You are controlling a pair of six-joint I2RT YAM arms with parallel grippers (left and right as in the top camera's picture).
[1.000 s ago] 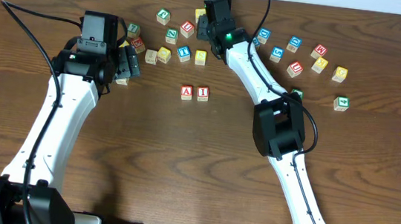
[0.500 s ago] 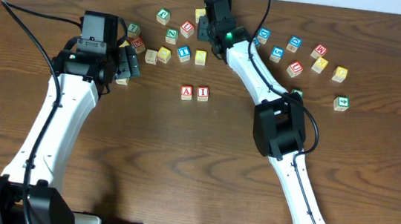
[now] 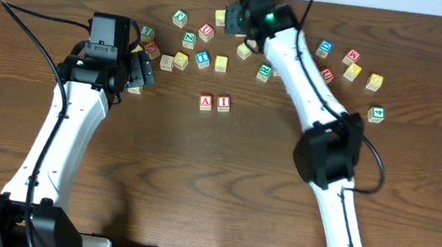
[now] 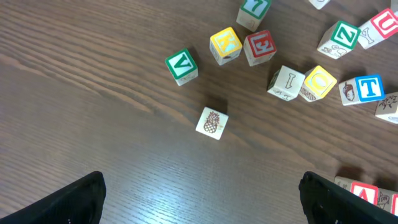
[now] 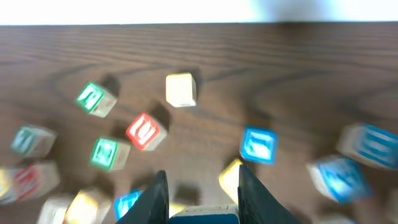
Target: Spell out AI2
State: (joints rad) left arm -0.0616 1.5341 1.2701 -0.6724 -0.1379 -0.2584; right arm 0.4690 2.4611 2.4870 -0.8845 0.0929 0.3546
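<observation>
- surface (image 3: 410,201): dark brown wood grain, matte.
- A block (image 3: 205,101) and I block (image 3: 223,102): small pale wooden cubes with red letters. They sit side by side with a small gap between them, around the middle of the surface and a bit toward the far edge. A is on the left-edge side.
- scattered blocks (image 3: 202,57): the same square-edged cubes, with faces printed in red, blue, green and yellow. They are strung loosely along the far edge, from left of centre out toward the right edge. I cannot pick out a 2 among them.
- left claw (image 4: 202,199): spread wide and holding nothing. Its matte black fingertips sit at the bottom corners of the wrist view.
- pineapple block (image 4: 211,122): a pale cube with a pineapple drawing, alone on the grain ahead of the left claw. The green V block (image 4: 181,66) lies beyond it.
- right claw (image 5: 204,180): over the cluster at the far edge, with its fingers set narrow. The wrist view is blurred. A white-and-blue shape sits between the fingers at the bottom of the frame, and I cannot tell if it is a gripped block.
- left arm (image 3: 63,140) and right arm (image 3: 300,74): smooth white shells with black joints.
</observation>
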